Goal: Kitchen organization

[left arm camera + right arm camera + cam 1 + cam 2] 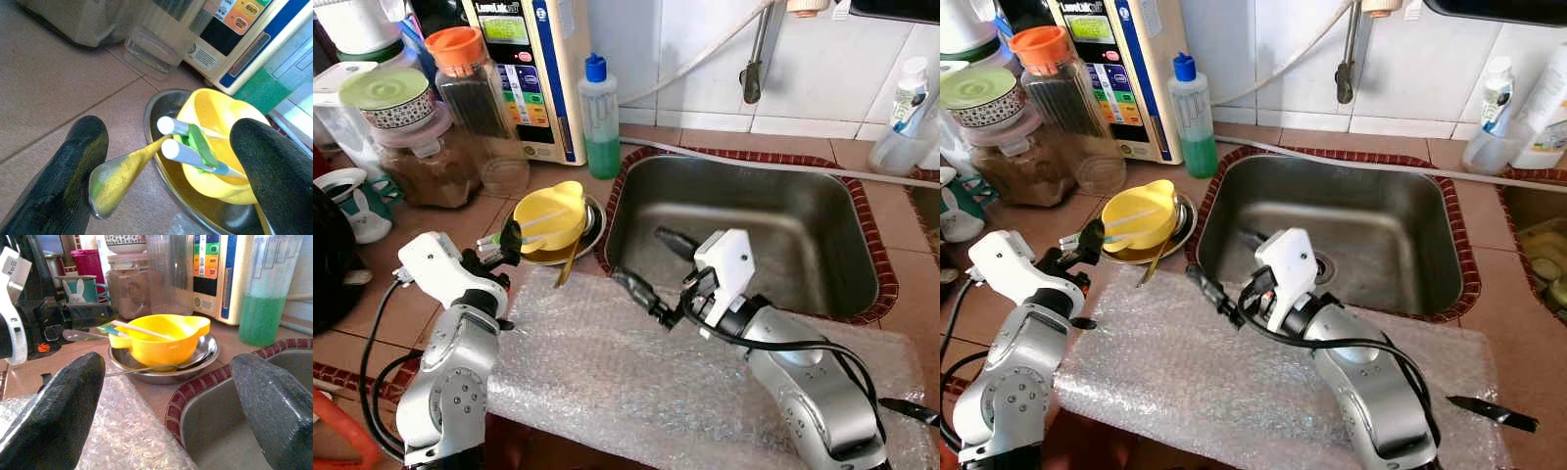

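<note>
A yellow bowl (551, 215) sits in a steel plate (594, 231) on the counter left of the sink. A pair of chopsticks (186, 147) joined by a green clip lies across the bowl, and a spoon (117, 176) leans out of the plate beside them. My left gripper (499, 245) is open, with the chopstick ends and the spoon handle between its fingers. My right gripper (656, 264) is open above the sink's near-left corner and the bubble wrap, pointing toward the bowl (156, 340), holding nothing.
Bubble wrap (607, 372) covers the front of the counter, with a black knife (1494, 411) at its right end. The steel sink (822, 284) lies to the right. A green soap bottle (600, 117), jars (470, 88), a water purifier (533, 69) and a mug (357, 201) crowd the back left.
</note>
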Motion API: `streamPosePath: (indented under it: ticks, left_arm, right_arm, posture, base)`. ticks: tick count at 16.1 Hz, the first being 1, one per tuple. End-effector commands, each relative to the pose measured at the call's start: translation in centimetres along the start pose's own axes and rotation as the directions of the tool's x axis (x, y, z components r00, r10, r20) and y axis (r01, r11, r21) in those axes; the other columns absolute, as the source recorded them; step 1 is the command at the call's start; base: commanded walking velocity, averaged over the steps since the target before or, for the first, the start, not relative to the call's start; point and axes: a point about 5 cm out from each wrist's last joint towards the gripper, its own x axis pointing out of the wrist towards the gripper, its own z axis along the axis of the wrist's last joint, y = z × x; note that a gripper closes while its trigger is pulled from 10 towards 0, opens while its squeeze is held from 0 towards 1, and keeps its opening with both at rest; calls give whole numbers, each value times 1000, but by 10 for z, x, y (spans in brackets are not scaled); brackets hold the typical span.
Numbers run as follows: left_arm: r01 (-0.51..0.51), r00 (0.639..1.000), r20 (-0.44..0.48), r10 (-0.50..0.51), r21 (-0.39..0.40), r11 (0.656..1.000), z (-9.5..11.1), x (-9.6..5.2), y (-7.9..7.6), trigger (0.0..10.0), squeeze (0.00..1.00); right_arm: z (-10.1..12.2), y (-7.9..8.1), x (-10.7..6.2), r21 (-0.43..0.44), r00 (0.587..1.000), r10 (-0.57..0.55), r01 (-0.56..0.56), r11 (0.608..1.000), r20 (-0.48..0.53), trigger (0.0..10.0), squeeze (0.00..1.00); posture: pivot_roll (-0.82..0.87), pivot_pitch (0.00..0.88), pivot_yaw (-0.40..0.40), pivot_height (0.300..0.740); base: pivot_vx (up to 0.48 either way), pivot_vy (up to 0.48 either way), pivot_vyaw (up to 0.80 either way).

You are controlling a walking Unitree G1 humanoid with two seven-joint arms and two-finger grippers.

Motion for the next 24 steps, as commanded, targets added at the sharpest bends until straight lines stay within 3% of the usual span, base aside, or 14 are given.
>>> streamPosePath:
  ticks: [1, 6, 12, 16, 21, 24]
  left_arm:
    - [12, 1000, 0, -12, -9, 1000, 2, -2, -1, 10000, 0]
    - [52, 996, -63, -58, -86, 995, -11, -3, -9, 10000, 0]
    - [49, 998, -33, -55, -151, 987, -10, 2, -10, 10000, 0]
    - [40, 998, -35, -44, -95, 995, -5, -2, -5, 10000, 0]
    - [8, 999, 44, -10, 31, 999, 13, -5, 7, 10000, 0]
    - [-18, 994, 111, 10, 69, 997, 24, -5, 10, 10000, 0]
  right_arm:
    - [6, 4, 0, -10, 999, 27, -27, 1000, 18, 10000, 0]
    - [5, 7, -2, -5, 998, 64, -64, 998, 3, 10000, 0]
    - [6, 6, -4, -19, 997, 77, -78, 997, -11, 10000, 0]
    - [5, 6, -3, -18, 997, 78, -78, 997, -11, 10000, 0]
    - [3, 6, -3, -16, 997, 76, -77, 997, -11, 10000, 0]
    - [3, 6, -2, -21, 997, 76, -77, 997, -11, 10000, 0]
  posture:
    - [-191, 111, 102, 740]
    - [-203, 120, 97, 740]
    - [-215, 123, 87, 740]
    - [-210, 123, 91, 740]
    - [-197, 124, 95, 740]
    - [-195, 122, 89, 740]
  base:
    - [0, 0, 0]
    - [0, 0, 0]
    - [0, 0, 0]
    - [0, 0, 0]
    - [0, 0, 0]
    - [0, 0, 0]
